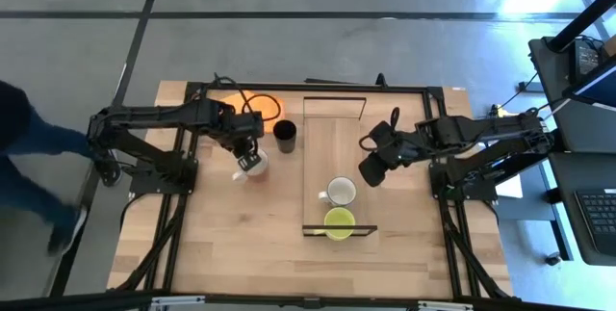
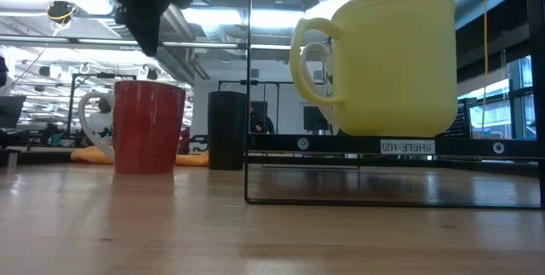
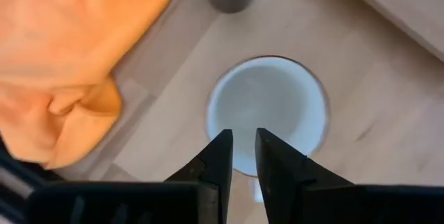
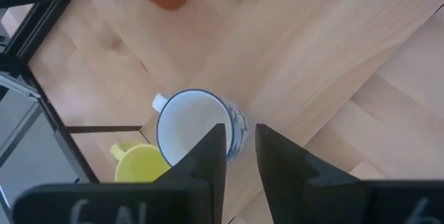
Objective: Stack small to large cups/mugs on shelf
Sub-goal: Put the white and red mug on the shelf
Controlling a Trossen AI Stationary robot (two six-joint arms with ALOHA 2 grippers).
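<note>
Item in hand: red-sided mug [image 1: 253,165], white inside, standing upright on the counter [image 1: 231,244] just off the shelf's nine-o'clock side, with the black cup [image 1: 285,135] near it toward one o'clock and the orange cloth [image 1: 252,104] at twelve.

Left pincer [image 1: 247,156]: I hold it right above that mug; the wrist view shows its fingers [image 3: 220,156] nearly together, a thin slot between them, gripping nothing, tips over the rim [image 3: 267,116] on the handle side.

Right pincer [image 1: 372,170]: parked over the shelf [image 1: 334,162] at the three-o'clock edge, above the white mug [image 1: 340,192]; fingers close together, nothing held.

Already shelved: white mug and yellow-green mug [image 1: 338,222], one behind the other at the shelf's six-o'clock end.

Small cups: none visible to me.

Handling note, my judgement: spread the left fingers first, then lower so one goes inside the wall and one outside, away from the handle [image 2: 92,122]. Squeeze on the wall only. Lift straight up until the base would clear the dark shelf frame [image 2: 249,169], carry toward three o'clock, and set down at twelve o'clock of the white mug with a gap. Keep the right arm drawn back; the two could meet over the shelf
</note>
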